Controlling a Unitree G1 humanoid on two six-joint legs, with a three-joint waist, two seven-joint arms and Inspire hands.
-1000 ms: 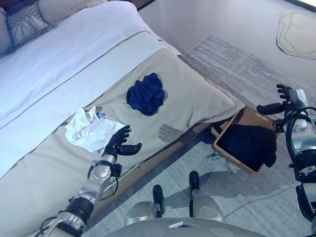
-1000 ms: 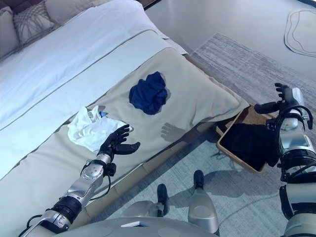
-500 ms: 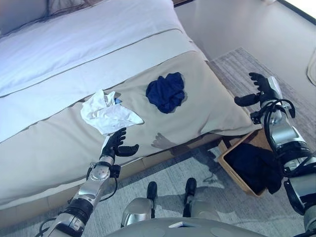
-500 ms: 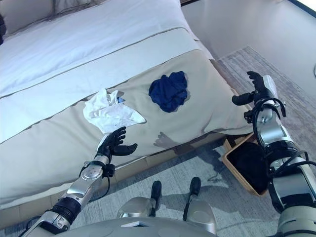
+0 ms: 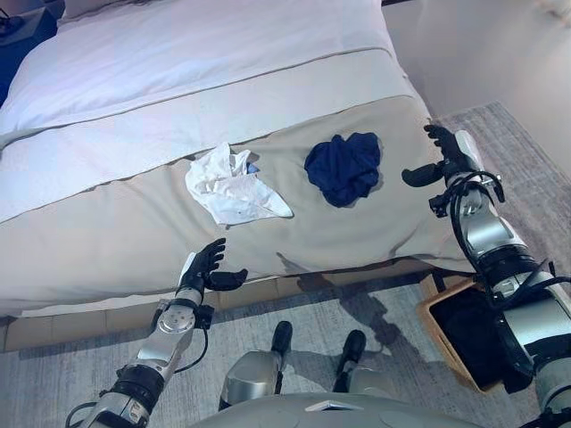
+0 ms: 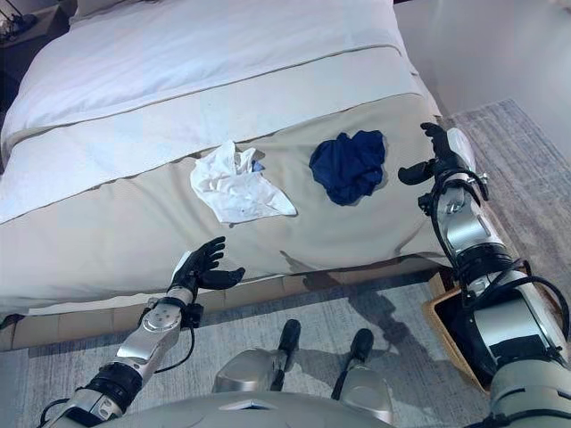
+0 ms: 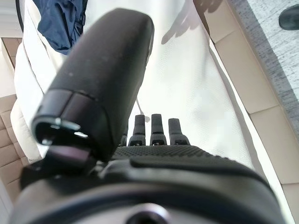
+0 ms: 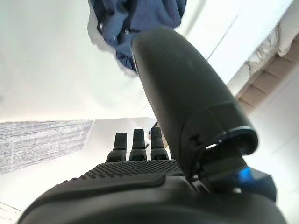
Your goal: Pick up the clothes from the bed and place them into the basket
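Observation:
A crumpled white garment (image 5: pixel 234 185) and a crumpled dark blue garment (image 5: pixel 343 167) lie side by side on the beige blanket (image 5: pixel 107 232) of the bed. My left hand (image 5: pixel 203 268) is open and empty, held in front of the bed's near edge below the white garment. My right hand (image 5: pixel 443 156) is open and empty, held above the bed's right corner just right of the blue garment, which also shows in the right wrist view (image 8: pixel 140 18). The wicker basket (image 5: pixel 437 323) stands on the rug at lower right with dark clothes (image 5: pixel 477 334) in it.
White sheets (image 5: pixel 178 62) cover the far part of the bed. The bed's beige base (image 5: pixel 357 272) runs along the near edge. A grey rug (image 5: pixel 80 374) covers the floor in front of the bed.
The whole view has swung left, so the bed now lies squarely ahead and the basket sits at the right edge. Both hands stay open and empty; the right one now hovers by the blue garment.

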